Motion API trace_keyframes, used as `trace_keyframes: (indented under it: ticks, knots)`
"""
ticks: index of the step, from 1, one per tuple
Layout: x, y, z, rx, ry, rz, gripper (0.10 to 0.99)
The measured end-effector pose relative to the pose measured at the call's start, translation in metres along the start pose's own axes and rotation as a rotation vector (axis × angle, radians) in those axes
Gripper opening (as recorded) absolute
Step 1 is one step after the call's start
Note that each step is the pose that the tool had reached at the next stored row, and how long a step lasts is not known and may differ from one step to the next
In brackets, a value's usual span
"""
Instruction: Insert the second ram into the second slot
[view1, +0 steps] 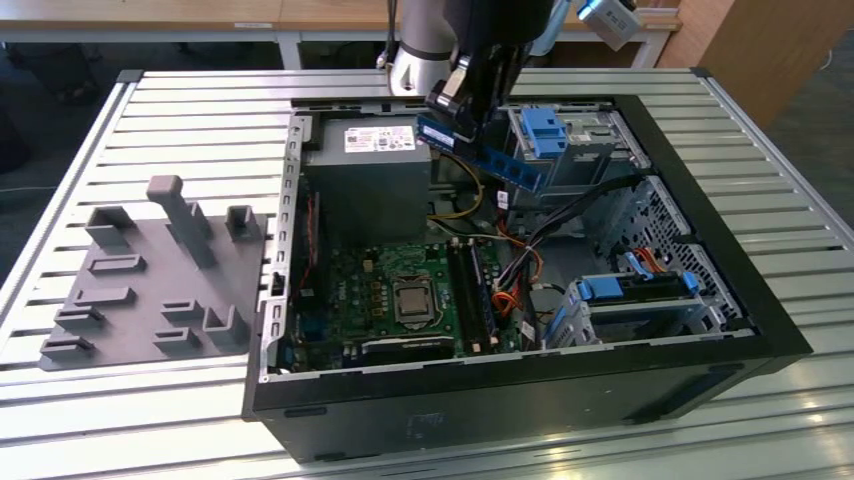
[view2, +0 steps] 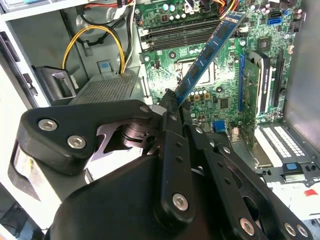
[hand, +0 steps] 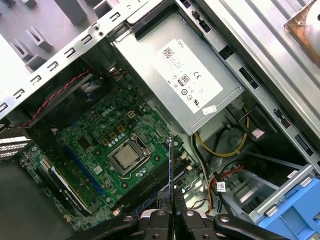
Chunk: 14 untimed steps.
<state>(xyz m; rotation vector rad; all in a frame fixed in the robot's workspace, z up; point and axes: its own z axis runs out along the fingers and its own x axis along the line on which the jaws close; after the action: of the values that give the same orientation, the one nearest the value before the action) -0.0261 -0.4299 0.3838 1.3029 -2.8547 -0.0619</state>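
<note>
Gripper (view1: 465, 100) closed on second ram (view1: 487, 155), stick tilted, high above motherboard (view1: 380, 275). My read: level it, square it parallel to memory slots (view1: 467, 285), lower slowly, press evenly.

the case (view1: 534, 400) is left open on top, so the motherboard (view1: 387, 285) can be reached from above. the memory slots (view1: 467, 290) are hemmed in. the processor socket (view1: 407, 297) is set on the exterior view's left of them, and a bundle of cables (view1: 523, 252) lies just beside them on its right. farther back, the opening is narrowed by the power supply (view1: 367, 175) and the blue drive bracket (view1: 547, 130). the second ram (view1: 494, 155) is held by the gripper (view1: 461, 110) above the open interior.
</note>
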Motion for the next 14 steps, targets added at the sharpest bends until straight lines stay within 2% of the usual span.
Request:
trace_keyframes:
  ticks: [14]
  knots:
    - [0.0000,0.0000,0.0002,0.001,-0.0016,0.042,0.137]
